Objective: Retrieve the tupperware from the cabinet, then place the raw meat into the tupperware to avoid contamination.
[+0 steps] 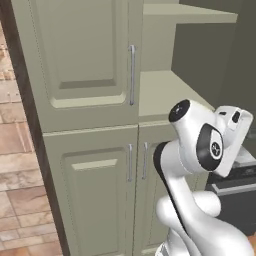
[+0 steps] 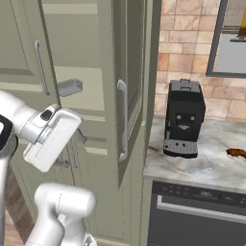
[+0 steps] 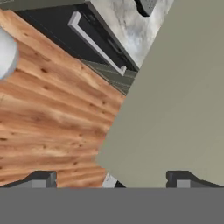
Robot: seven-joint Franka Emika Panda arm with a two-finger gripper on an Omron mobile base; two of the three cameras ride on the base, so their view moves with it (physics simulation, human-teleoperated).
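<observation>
The cabinet [image 2: 126,72] stands with its upper right door swung open, and the tupperware [image 2: 70,87] sits on the shelf inside. Over on the marble desk [image 2: 211,163], the black coffee machine [image 2: 182,118] stands upright, with the raw meat [image 2: 236,153] lying well to its right.

One cabinet [image 1: 90,65], sage green, with four doors and four silver bar handles in the left and right base views. One tupperware [image 2: 69,87] on its shelf. One coffee machine [image 2: 183,117] on one counter [image 2: 211,161]. One piece of raw meat [image 2: 236,153]. One dishwasher [image 2: 197,218]. One gripper [image 3: 111,180], two fingertips [image 3: 43,179].
</observation>
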